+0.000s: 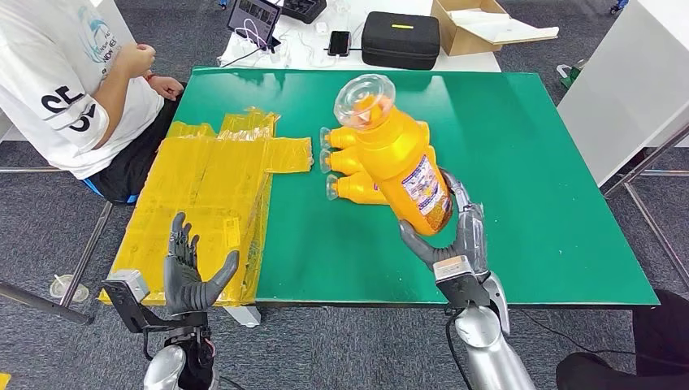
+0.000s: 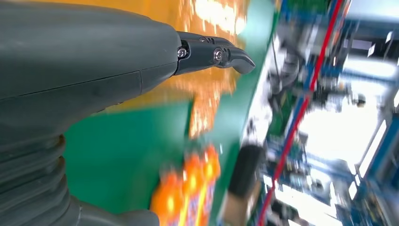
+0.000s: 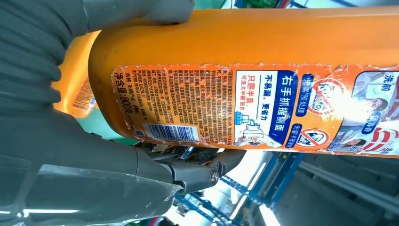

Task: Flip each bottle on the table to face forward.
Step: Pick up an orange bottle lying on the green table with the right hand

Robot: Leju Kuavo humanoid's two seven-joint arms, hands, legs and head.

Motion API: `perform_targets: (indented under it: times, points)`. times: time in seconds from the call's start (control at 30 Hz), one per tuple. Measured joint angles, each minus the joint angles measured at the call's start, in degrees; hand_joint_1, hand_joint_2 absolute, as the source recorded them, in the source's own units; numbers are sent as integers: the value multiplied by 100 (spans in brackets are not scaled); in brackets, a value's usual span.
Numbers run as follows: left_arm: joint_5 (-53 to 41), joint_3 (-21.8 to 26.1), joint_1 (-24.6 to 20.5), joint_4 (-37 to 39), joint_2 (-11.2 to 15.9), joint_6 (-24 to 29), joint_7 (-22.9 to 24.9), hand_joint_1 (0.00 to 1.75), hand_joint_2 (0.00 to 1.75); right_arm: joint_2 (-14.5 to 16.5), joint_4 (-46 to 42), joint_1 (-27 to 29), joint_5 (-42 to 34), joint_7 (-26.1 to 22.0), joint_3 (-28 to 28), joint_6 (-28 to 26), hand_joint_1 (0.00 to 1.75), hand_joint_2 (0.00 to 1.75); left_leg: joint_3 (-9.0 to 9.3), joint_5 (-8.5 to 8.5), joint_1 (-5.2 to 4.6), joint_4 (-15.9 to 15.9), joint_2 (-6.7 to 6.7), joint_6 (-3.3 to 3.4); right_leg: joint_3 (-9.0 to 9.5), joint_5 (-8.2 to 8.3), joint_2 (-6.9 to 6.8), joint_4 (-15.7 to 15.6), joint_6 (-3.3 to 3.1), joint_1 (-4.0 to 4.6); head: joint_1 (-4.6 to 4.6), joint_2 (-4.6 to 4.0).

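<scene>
the right hand [image 1: 455,236] grips the orange bottle [image 1: 398,154] by its base, lifted and tilted above the green table [image 1: 528,162]; it partly hides three lying bottles [image 1: 345,162]. the left hand [image 1: 188,272] hangs open, holding nothing.

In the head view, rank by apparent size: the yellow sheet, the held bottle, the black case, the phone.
1. Yellow sheet
2. Held bottle, though it is lifted nearer the camera, which enlarges it
3. Black case
4. Phone
</scene>
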Motion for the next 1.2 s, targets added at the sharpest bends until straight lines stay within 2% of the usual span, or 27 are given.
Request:
perform_targets:
  times: [0.2, 0.4, 0.67, 0.9, 1.2]
  points:
    - [798, -433, 3, -388, 115, -1532, 397, 0, 175, 335, 712, 58, -371, -430, -200, 559, 175, 175, 0, -1, 3, -1, 6, -1, 0, -1, 1, 0, -1, 2, 1, 1]
    - [1203, -793, -56, -494, 231, -2235, 633, 0, 175, 775, 1870, 3, -349, -662, -179, 893, 175, 175, 0, 0, 3, -1, 6, -1, 0, -1, 1, 0, -1, 3, 1, 1]
    - [1244, -991, -88, -465, 323, -2354, 663, 0, 175, 1104, 2653, -101, -291, -676, -24, 984, 175, 175, -1, -1, 2, -1, 5, -1, -1, -3, 1, 0, 0, 1, 2, 0]
    - [1212, -1029, -105, -407, 360, -2329, 735, 0, 175, 1177, 2868, -159, 43, -662, 97, 812, 175, 175, 0, -1, 2, -1, 6, -1, -1, -3, 1, 0, 0, 1, 2, 0]
    - [1232, -985, -272, 45, 360, -1913, 939, 0, 175, 1211, 3037, -282, 237, -572, 311, 557, 175, 175, 0, 1, 2, -1, 6, -1, -1, -2, 1, 0, 0, 1, 2, 0]
